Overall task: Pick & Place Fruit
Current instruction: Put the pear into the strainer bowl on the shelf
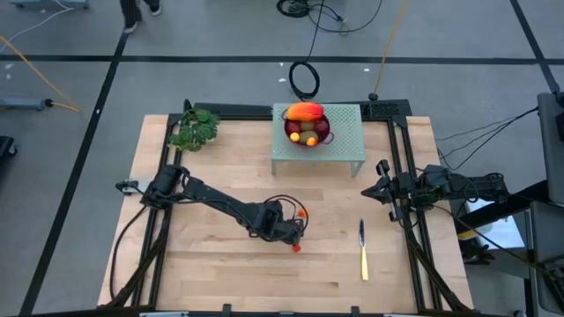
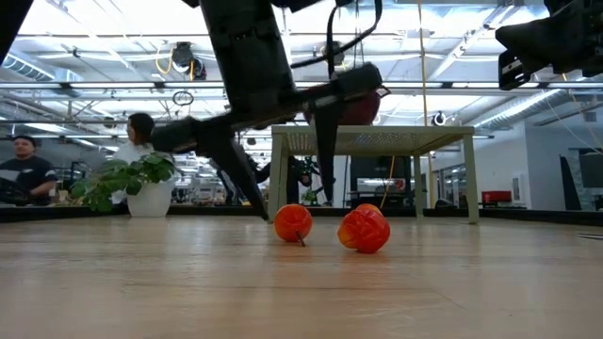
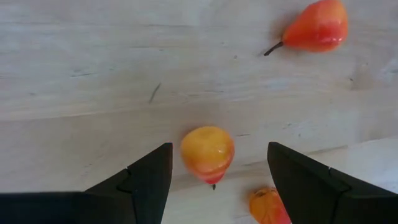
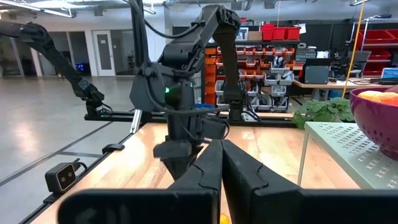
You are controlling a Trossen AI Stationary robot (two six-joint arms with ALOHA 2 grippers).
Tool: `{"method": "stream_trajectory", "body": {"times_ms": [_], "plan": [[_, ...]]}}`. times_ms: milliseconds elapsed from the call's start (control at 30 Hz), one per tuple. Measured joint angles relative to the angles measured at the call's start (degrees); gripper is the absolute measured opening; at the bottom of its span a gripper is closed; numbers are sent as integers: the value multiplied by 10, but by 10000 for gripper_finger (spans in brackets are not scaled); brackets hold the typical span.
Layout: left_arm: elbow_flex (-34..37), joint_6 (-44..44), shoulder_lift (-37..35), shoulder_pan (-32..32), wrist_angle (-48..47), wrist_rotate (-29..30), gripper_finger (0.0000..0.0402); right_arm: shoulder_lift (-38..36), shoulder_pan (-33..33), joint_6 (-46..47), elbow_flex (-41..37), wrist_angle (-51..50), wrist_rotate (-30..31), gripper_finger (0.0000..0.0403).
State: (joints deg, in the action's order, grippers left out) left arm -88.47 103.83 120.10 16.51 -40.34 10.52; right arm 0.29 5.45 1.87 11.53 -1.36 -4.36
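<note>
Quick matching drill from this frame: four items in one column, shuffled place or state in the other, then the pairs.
Items
1. left gripper
2. right gripper
3. knife
4. purple bowl

Place or state
A. on the small green stand, fruit inside
B. lying flat on the wood near the table's front
C. jaws open, over small orange-red fruit
D. jaws shut, waiting at the table's right edge

Pairs: 1-C, 2-D, 3-B, 4-A
</note>
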Motion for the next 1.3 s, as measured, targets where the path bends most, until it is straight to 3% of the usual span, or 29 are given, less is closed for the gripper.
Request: {"method": "stream_trajectory", "body": {"times_ms": [267,567,1067,1300], "plan": [[0,12,24,0,16,-34,264,0,0,-2,0,-2,1,0],[-1,15,25,-4,13,-26,258,0,0,-11,0,-2,0,0],[0,14,26,-4,6,-8,123,0,0,-10,0,-2,0,0],[0,14,26,-4,8,1,115,0,0,-10,0,-2,0,0]]}}
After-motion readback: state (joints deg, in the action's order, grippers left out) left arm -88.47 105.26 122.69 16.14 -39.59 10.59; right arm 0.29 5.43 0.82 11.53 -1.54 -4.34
